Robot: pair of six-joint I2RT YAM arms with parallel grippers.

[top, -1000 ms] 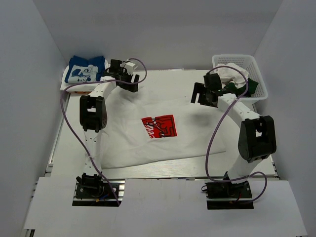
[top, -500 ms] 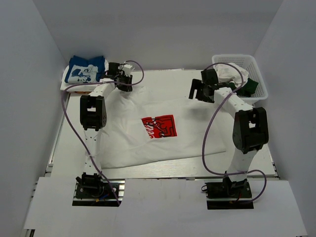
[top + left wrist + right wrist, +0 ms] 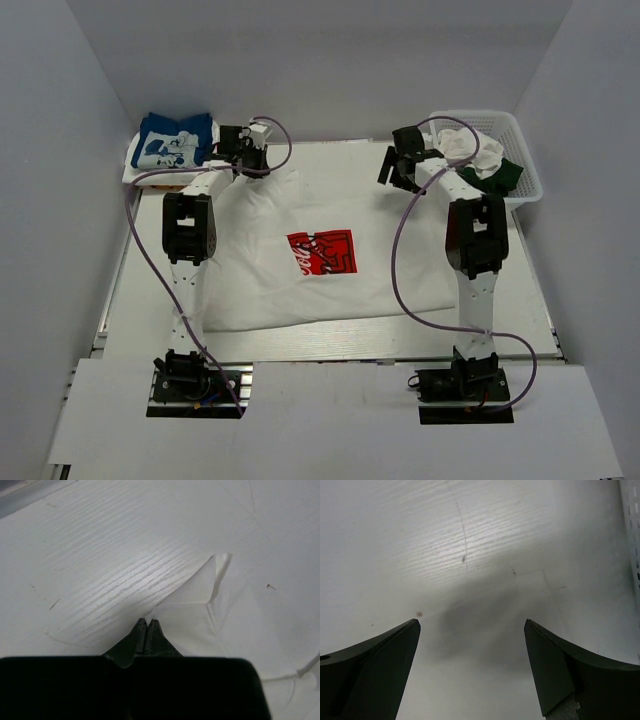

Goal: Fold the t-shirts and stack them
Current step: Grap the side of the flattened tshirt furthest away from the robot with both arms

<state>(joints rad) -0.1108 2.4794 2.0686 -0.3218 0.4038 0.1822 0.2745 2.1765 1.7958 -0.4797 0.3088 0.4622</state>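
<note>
A large white t-shirt [image 3: 300, 290] with a red square logo [image 3: 321, 255] lies spread over the middle of the table. My left gripper [image 3: 250, 160] is at its far left corner. In the left wrist view the jaws [image 3: 147, 622] are shut, and the edge of the white cloth [image 3: 235, 620] runs in between the tips. My right gripper [image 3: 398, 172] hangs over the far right of the table, above the shirt's far right corner. Its jaws [image 3: 472, 625] are open with that corner below. A folded blue t-shirt [image 3: 172, 140] with a white print sits at the far left.
A white plastic basket [image 3: 520, 135] stands at the far right holding white cloth [image 3: 468, 150] and a dark green piece [image 3: 505, 175]; its wall [image 3: 632, 530] shows at the right wrist view's edge. The blue shirt rests on more white cloth [image 3: 135, 172]. Grey walls enclose the table.
My left gripper closed on the shirt's far left corner. The right arm swung away from me and to the left, stretching toward the table's far edge, jaws still open.
</note>
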